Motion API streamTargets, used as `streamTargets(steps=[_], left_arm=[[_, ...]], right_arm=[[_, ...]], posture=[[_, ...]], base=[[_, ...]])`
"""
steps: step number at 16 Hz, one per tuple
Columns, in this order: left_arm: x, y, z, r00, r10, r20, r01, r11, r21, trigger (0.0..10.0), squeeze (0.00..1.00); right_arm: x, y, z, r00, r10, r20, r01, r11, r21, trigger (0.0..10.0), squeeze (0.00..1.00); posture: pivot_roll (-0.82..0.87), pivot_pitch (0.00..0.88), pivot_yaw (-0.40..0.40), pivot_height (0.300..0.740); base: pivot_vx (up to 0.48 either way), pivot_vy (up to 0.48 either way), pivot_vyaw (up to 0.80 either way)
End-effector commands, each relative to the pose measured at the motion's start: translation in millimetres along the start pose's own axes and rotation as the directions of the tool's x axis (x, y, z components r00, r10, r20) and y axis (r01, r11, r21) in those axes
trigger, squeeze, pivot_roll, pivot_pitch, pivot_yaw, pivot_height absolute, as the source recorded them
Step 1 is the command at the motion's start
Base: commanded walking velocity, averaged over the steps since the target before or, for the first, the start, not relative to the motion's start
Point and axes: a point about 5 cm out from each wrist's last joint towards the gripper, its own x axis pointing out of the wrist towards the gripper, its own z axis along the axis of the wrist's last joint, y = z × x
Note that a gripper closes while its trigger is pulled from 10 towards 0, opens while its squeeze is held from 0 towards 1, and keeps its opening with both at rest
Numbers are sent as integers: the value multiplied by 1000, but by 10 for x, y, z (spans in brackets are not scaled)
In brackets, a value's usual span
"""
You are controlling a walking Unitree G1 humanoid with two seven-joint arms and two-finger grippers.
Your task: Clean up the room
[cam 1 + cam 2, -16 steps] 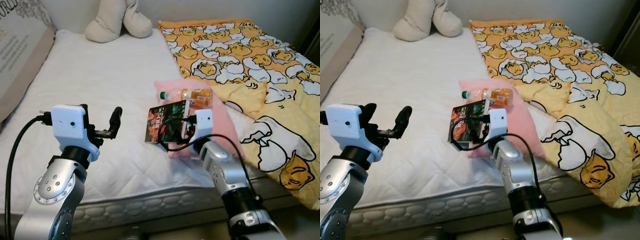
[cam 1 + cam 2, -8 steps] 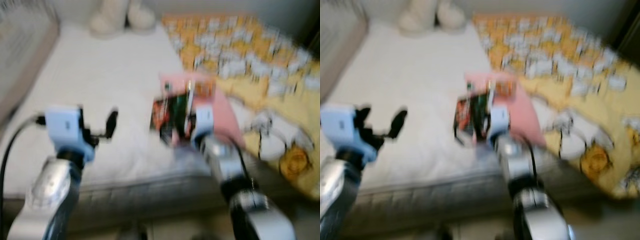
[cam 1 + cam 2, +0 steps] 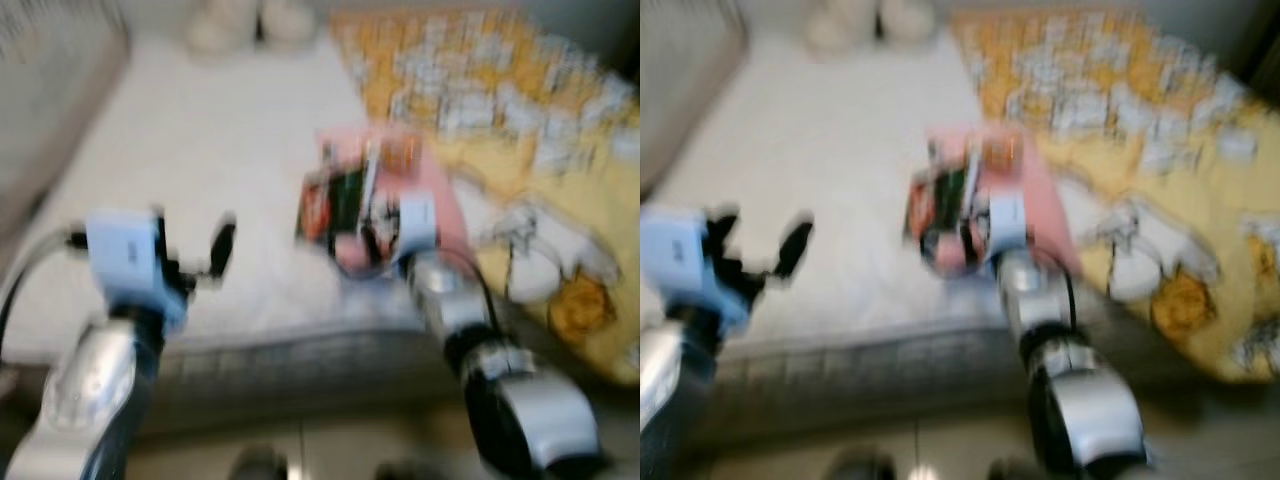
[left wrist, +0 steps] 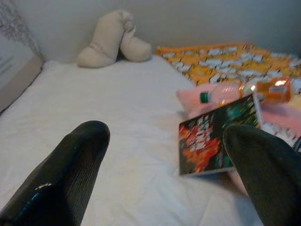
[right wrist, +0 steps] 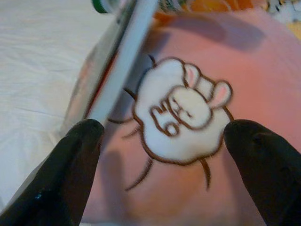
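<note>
Fingers [image 5: 75, 155] of right gripper [image 5: 162, 150] spread wide, empty, over pink pillow [image 5: 188, 188] at near bed edge, moving away from it. Left gripper [image 4: 164, 174] likewise open, empty. Farther: book [image 4: 216, 141], then orange bottle [image 4: 244, 90].

No lettering can be read with any certainty. The book [image 4: 217, 137], lying at about 3 o'clock on the bed [image 4: 117, 122] in the left wrist view, carries orange-red title lettering on its dark cover, but the characters are too blurred to make out. The bottle [image 4: 244, 91] just beyond it, toward 2 o'clock, has an orange label with no legible print. A board [image 4: 11, 59] at 9 o'clock shows faint grey lines of text, too small to read. Both eye views are smeared by motion.
</note>
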Motion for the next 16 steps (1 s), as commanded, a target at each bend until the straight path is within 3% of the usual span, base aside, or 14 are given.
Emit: streamTargets(steps=[1, 3, 5, 7, 8, 9, 12, 14, 16], left_arm=[[-34, 25, 32, 1000, 10, 1, -10, 1000, 15, 10000, 0], [-6, 22, 24, 1000, 11, 6, -11, 1000, 18, 10000, 0], [88, -4, -25, 1000, 21, 22, -21, 1000, 1, 10000, 0], [186, -35, -137, 1000, 26, 13, -25, 1000, -14, 10000, 0], [201, -46, -195, 1000, 22, -11, -22, 1000, -14, 10000, 0], [201, -60, -364, 997, 14, -81, -15, 1000, -13, 10000, 0], [176, -63, -474, 994, 33, -100, -38, 998, -43, 10000, 0], [300, -132, -380, 998, 54, -18, -55, 998, -39, 10000, 0], [399, -168, -350, 999, 36, 6, -36, 999, -30, 10000, 0]], right_arm=[[33, 33, 99, 1000, -1, 26, 0, 1000, 20, 10000, 0], [48, 72, 182, 998, 12, 69, -14, 1000, 28, 10000, 0], [-5, 58, 325, 975, -8, 223, 9, 1000, -4, 10000, 0], [-326, 7, 403, 923, -1, 385, 15, 999, -34, 10000, 0], [-449, -26, 398, 917, 3, 399, 18, 999, -51, 10000, 0], [-847, -156, 337, 907, 15, 421, 22, 996, -83, 10000, 0], [-1261, -325, 183, 904, 30, 426, 1, 997, -73, 10000, 0], [-1208, -286, 109, 915, 16, 403, 8, 998, -58, 10000, 0], [-1134, -168, 157, 929, 40, 367, -22, 998, -54, 10000, 0]], posture=[[182, 44, 42, 740], [173, 20, 21, 740], [144, 0, -15, 740], [88, 0, -51, 740], [66, 0, -67, 740], [26, 0, -82, 740], [-9, 0, -81, 740], [-26, 0, -67, 740], [-39, 0, -43, 740]], base=[[0, 0, 0], [0, 0, 0], [0, 0, 0], [0, 0, 0], [0, 0, 0], [0, 0, 0], [0, 0, 0], [0, -219, 0], [0, -439, 0]])
